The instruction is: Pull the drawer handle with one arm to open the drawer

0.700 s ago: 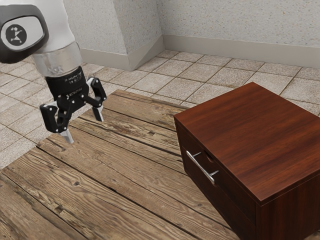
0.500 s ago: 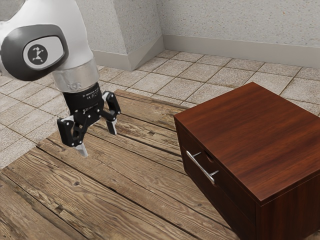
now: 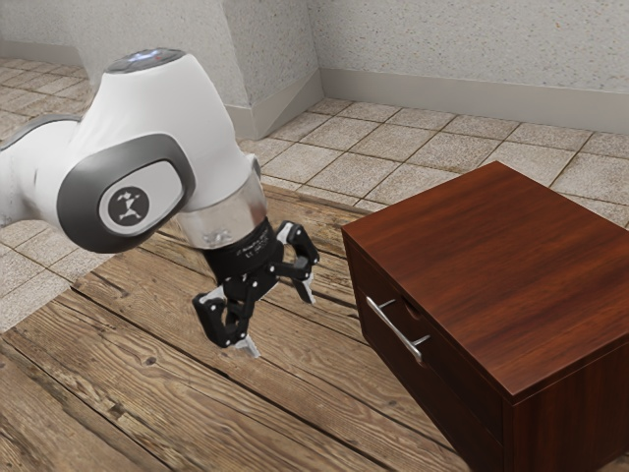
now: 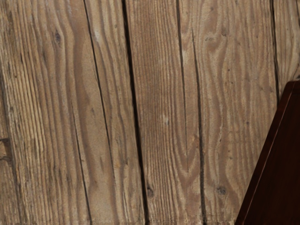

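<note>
Drawer handle (image 3: 401, 331), a slim silver bar, is seen mounted on the front of the drawer (image 3: 452, 379), which is set in the side of a dark red-brown wooden cabinet (image 3: 491, 265) that faces the exterior view's left. The drawer front is seen lying flush with the cabinet's face, so the drawer is read as shut. The cabinet is placed on the plank tabletop (image 3: 147, 393) at the exterior view's right.

The tool (image 3: 278, 321) is held just above the planks, to the exterior view's left of the cabinet and apart from the handle. Its two black fingers are spread wide, with nothing between them. It is carried by the white arm (image 3: 147, 167), which is brought in from the exterior view's left and bent low over the tabletop.

In the wrist view, the grained planks of the tabletop (image 4: 140, 112) are shown beneath the hand, and a dark corner of the cabinet (image 4: 276, 178) is caught at one side.

Beyond the tabletop, a tiled floor (image 3: 413, 138) and a speckled wall (image 3: 472, 39) are seen.
</note>
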Controlling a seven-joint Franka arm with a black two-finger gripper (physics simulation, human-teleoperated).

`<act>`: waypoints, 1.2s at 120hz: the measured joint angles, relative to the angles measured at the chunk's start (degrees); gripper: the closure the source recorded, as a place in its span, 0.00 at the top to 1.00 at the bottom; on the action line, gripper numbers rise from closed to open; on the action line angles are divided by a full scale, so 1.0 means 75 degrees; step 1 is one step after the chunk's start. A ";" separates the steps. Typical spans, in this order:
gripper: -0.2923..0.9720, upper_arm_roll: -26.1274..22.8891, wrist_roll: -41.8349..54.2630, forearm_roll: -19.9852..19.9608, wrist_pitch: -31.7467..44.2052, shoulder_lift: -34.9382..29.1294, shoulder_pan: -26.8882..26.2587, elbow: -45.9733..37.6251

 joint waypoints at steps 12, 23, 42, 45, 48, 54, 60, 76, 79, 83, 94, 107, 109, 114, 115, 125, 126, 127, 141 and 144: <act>0.77 -0.0001 -0.0001 -0.0101 0.0433 0.0044 -0.0073 -0.0022; 0.77 -0.0003 0.0000 -0.0188 0.0780 0.0155 -0.0191 -0.0036; 0.77 -0.0007 0.0002 -0.0261 0.1144 0.0353 -0.0303 -0.0027; 0.77 -0.0007 0.0003 -0.0266 0.1194 0.0380 -0.0314 -0.0027; 0.77 -0.0009 0.0003 -0.0270 0.1240 0.0407 -0.0322 -0.0026; 0.77 -0.0006 0.0005 -0.0276 0.1325 0.0453 -0.0347 -0.0026; 0.77 -0.0010 0.0006 -0.0281 0.1407 0.0505 -0.0345 -0.0026; 0.77 -0.0010 0.0009 -0.0285 0.1571 0.0583 -0.0363 -0.0023; 0.77 -0.0015 0.0010 -0.0283 0.1602 0.0589 -0.0374 -0.0024; 0.77 -0.0023 0.0010 -0.0282 0.1640 0.0597 -0.0416 -0.0025; 0.77 -0.0099 0.0019 -0.0283 0.1767 0.0660 -0.0477 -0.0034; 0.77 -0.0123 0.0036 -0.0322 0.1875 0.0740 -0.0471 -0.0037; 0.77 -0.0125 0.0038 -0.0328 0.1887 0.0750 -0.0467 -0.0035; 0.77 -0.0128 0.0044 -0.0341 0.1916 0.0782 -0.0468 -0.0030; 0.77 -0.0128 0.0045 -0.0343 0.1923 0.0786 -0.0470 -0.0031; 0.77 -0.0130 0.0056 -0.0357 0.1975 0.0829 -0.0480 -0.0028; 0.77 -0.0130 0.0057 -0.0357 0.1979 0.0835 -0.0480 -0.0026; 0.77 -0.0130 0.0058 -0.0358 0.1984 0.0842 -0.0480 -0.0024; 0.77 -0.0138 0.0069 -0.0372 0.2053 0.0877 -0.0488 -0.0023; 0.76 -0.0139 0.0071 -0.0383 0.2071 0.0880 -0.0491 -0.0029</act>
